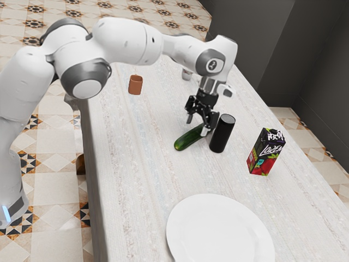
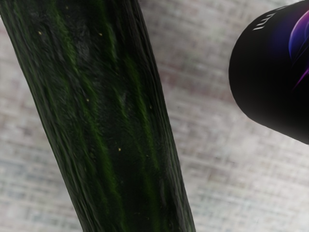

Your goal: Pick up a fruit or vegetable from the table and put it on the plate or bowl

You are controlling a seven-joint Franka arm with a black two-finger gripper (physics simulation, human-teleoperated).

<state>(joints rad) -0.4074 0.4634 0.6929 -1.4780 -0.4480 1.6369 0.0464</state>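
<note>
green cucumber [image 1: 187, 138] just under claw [image 1: 203, 130], black cylinder [image 1: 221, 133] beside

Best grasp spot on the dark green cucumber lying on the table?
Mid-length of the dark green cucumber, straight down from above, closing across its narrow width. It lies flat, long and round, and the upright black cylinder stands close by one end.
</note>
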